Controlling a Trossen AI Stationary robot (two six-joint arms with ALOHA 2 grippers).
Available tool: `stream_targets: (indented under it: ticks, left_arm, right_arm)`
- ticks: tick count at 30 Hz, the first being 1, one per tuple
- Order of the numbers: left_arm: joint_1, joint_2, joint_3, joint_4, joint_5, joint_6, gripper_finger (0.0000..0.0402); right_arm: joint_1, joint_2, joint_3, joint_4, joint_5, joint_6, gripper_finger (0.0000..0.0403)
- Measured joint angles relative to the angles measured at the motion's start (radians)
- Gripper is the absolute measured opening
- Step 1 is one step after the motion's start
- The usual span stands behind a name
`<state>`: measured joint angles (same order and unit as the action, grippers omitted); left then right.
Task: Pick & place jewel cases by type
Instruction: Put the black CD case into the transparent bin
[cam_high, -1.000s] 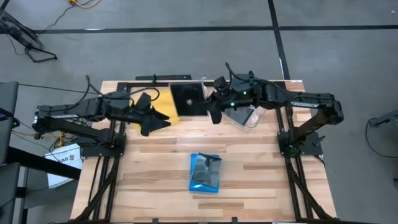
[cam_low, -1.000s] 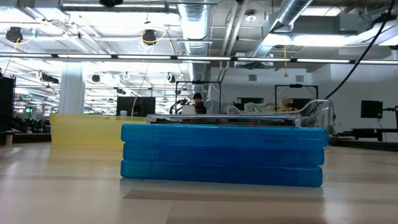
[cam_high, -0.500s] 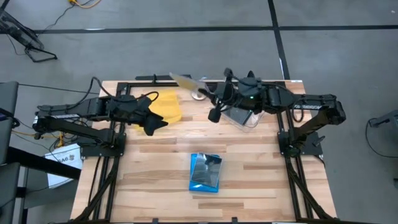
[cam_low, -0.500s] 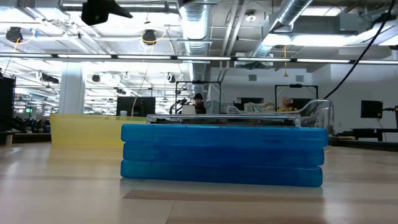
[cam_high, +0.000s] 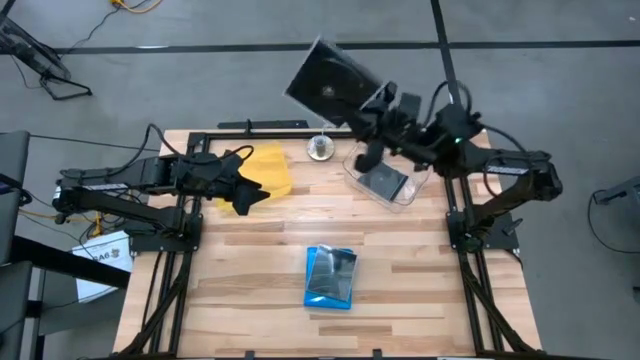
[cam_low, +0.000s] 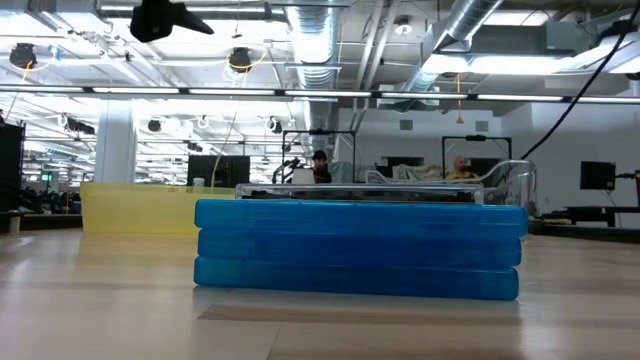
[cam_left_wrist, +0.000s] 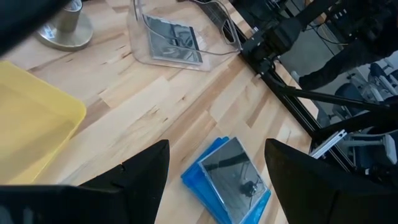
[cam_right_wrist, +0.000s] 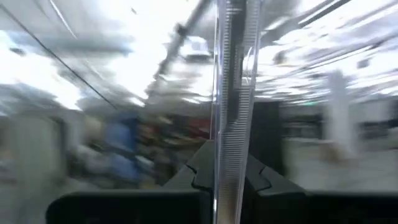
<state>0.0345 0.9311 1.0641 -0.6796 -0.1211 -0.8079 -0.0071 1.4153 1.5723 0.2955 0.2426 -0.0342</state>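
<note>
My right gripper (cam_high: 376, 104) is raised high over the table's far edge, shut on a clear jewel case with a black inside (cam_high: 328, 82). The right wrist view shows this case edge-on (cam_right_wrist: 229, 87). A stack of blue jewel cases (cam_high: 329, 278) lies flat on the near middle of the table, with a clear black-inside case on top (cam_left_wrist: 231, 172). In the low view the stack (cam_low: 360, 246) fills the middle. Another case lies inside the clear tub (cam_high: 384, 180). My left gripper (cam_left_wrist: 216, 149) is open, hovering by the yellow tray (cam_high: 263, 170) and touching nothing. My right gripper pinches the black-inside jewel case between its two fingers at one edge (cam_high: 366, 98), coming from the table's right side. In the right wrist view the case's thin edge (cam_right_wrist: 229, 146) runs straight out between the fingers (cam_right_wrist: 256, 177). The case is lifted clear and tilted.
A small round metal stand (cam_high: 320, 148) sits on the table between the yellow tray and the tub. Bare wood lies around the blue stack. The dark frame rails (cam_high: 262, 126) run along the far edge. People sit in the room beyond the table (cam_low: 318, 166).
My right gripper has risen from beside the yellow tray and swung toward the far right, carrying the black-inside case. The case has gone from being held up roughly level to tilted and high above the far edge. My left gripper has drawn slightly toward the table's left.
</note>
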Motion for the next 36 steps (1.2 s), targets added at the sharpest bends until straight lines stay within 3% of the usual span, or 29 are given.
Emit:
stream_targets:
  ticks: [7, 12, 19, 23, 29, 36]
  left_arm:
    - [0.000, 0.006, 0.000, -0.004, -0.011, 0.024, 0.0255]
    - [0.000, 0.006, 0.000, -0.004, -0.026, 0.043, 0.0255]
    - [0.000, 0.006, 0.000, -0.003, -0.037, 0.044, 0.0255]
    - [0.000, 0.006, 0.000, -0.003, -0.037, 0.044, 0.0255]
    - [0.000, 0.006, 0.000, -0.004, -0.034, 0.044, 0.0255]
    - [0.000, 0.006, 0.000, -0.026, -0.036, 0.045, 0.0255]
  right_arm:
    - [-0.109, -0.010, 0.047, -0.006, -0.527, 0.554, 0.0013]
    - [-0.126, -0.001, 0.050, -0.013, -0.726, 0.725, 0.0010]
    - [-0.120, -0.002, 0.050, -0.018, -0.804, 0.789, 0.0015]
    - [-0.129, -0.003, 0.050, -0.126, -0.835, 0.841, 0.0011]
    - [-0.140, -0.018, 0.050, -0.507, -0.838, 0.825, 0.0011]
    - [-0.140, -0.030, 0.050, -1.050, -0.635, 0.698, 0.0011]
